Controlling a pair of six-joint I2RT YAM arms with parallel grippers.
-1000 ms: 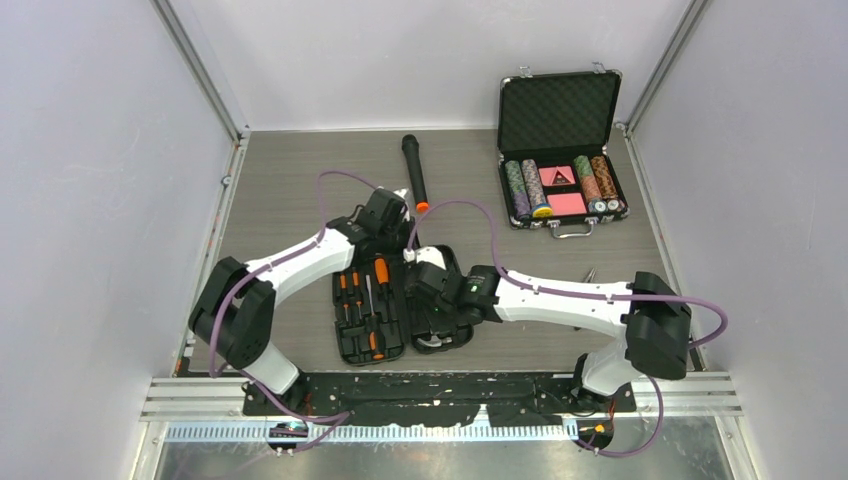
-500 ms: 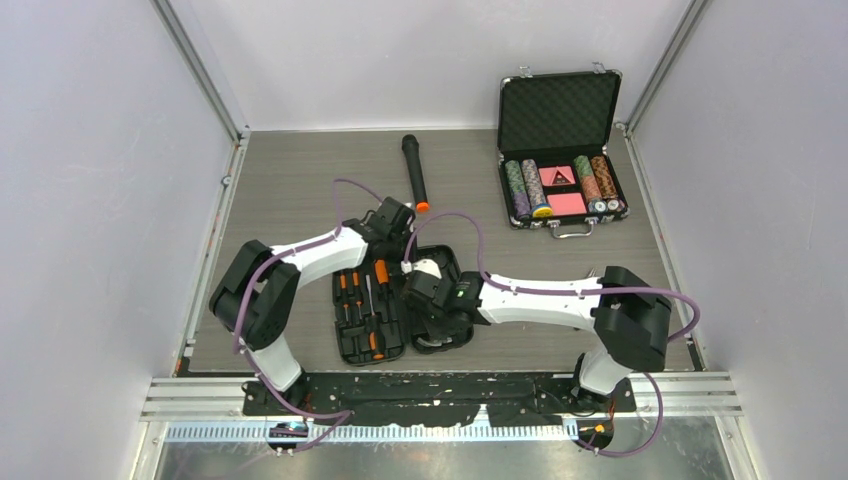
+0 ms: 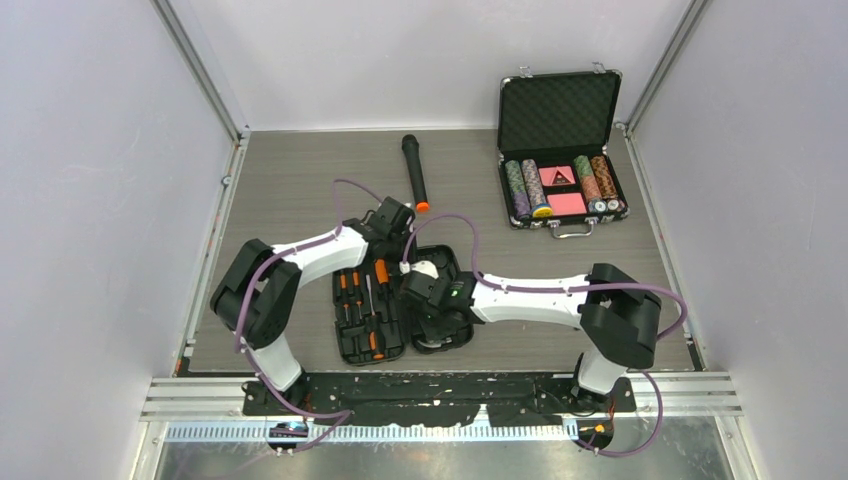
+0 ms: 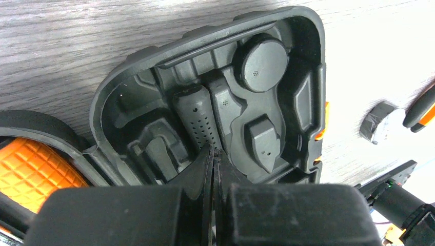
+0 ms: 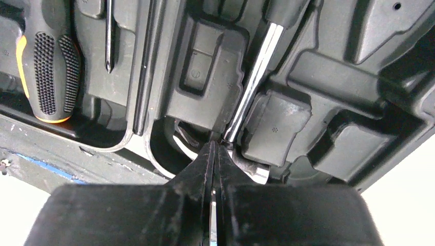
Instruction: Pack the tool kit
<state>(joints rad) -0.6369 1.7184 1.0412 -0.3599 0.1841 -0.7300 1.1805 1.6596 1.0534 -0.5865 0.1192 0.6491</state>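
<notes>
The tool kit (image 3: 348,352) lies wide open and flat on the table (image 3: 290,190), close in front of the arms' bases, both halves facing up. Screwdrivers (image 3: 363,300) sit in their slots in the left half, so that side looks done. Over to the right half: the left wrist view shows most of its moulded slots bare. The left gripper (image 4: 213,154) is down inside that half, jaws pressed together with nothing between them. The right gripper (image 5: 214,146) is down inside the case, jaws closed to a slit, tips right at the end of a chrome shaft (image 5: 256,77) lying along a slot. Whether it pinches that shaft or only pushes on it, I can't tell from here. Out on the table, beyond the latch side, orange-black handles (image 4: 420,107) and a small grey piece (image 4: 382,120) lie outside the case. By my reckoning we're about midway: seat this tool, fetch the loose ones, fold the case and snap the orange latch (image 4: 320,134).
</notes>
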